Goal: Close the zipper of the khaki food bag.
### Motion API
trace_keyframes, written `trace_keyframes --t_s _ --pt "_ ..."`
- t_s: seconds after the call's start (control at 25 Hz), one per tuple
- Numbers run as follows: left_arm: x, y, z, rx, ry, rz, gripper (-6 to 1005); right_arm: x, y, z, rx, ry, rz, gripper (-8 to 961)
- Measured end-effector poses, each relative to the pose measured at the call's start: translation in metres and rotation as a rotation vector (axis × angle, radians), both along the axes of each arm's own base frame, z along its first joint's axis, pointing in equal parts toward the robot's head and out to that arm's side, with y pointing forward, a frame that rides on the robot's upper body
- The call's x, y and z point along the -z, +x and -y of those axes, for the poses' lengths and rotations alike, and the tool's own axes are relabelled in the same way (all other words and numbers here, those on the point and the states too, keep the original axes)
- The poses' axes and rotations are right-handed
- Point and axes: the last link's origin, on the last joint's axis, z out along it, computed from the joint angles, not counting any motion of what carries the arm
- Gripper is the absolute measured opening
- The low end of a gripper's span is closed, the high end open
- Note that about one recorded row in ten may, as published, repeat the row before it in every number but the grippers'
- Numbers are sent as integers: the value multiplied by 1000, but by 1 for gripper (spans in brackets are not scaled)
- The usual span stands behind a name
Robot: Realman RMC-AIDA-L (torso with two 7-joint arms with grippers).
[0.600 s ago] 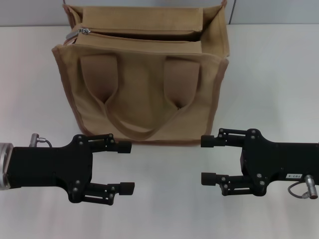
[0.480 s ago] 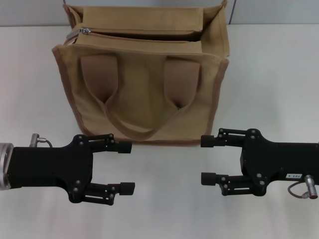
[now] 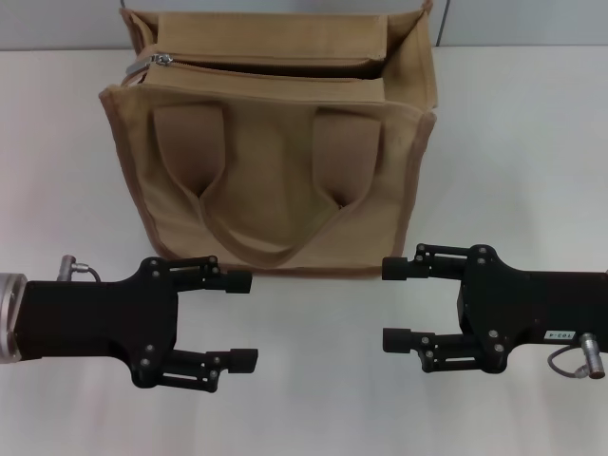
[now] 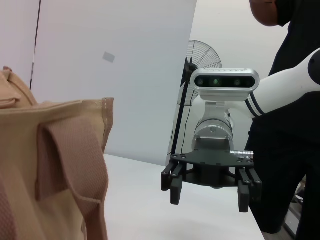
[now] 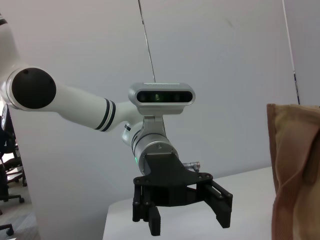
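Observation:
The khaki food bag [image 3: 271, 171] stands upright at the back middle of the white table, its one looped handle facing me. Its zipper [image 3: 275, 68] runs along the top panel and gapes open, with the silver pull [image 3: 163, 59] at the bag's left end. My left gripper [image 3: 242, 321] is open, low in front of the bag's left half, holding nothing. My right gripper [image 3: 394, 304] is open in front of the bag's right corner, also holding nothing. The left wrist view shows the bag's side [image 4: 55, 170] and the right gripper [image 4: 209, 189]. The right wrist view shows the left gripper [image 5: 187, 212] and the bag's edge [image 5: 295, 170].
The white table [image 3: 522, 142] stretches to both sides of the bag. A person in black [image 4: 285, 140] stands behind the right arm, and a fan [image 4: 202, 57] is in the background. A grey wall rises behind the bag.

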Motion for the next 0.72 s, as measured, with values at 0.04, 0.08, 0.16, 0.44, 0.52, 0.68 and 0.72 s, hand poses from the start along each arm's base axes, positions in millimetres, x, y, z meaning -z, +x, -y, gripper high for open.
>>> trace_keyframes --t_s 0.04,0.08,0.16,0.44,0.52,0.68,0.72 --pt "0 0 0 0 0 1 832 0 0 0 0 0 0 741" --pt "0 0 0 0 0 2 832 0 0 0 0 0 0 741" --pt "0 1 0 1 0 4 832 0 0 0 0 0 0 740" --pt "-14 2 -4 -13 109 93 832 0 0 0 1 1 -2 740" --pt "-21 2 -2 -13 164 149 832 0 0 0 3 1 -3 740" --pt "-36 -5 -1 -56 294 257 832 0 1 1 7 2 -5 740" --pt "-40 -7 -1 -74 326 275 831 0 1 1 8 3 -5 740"
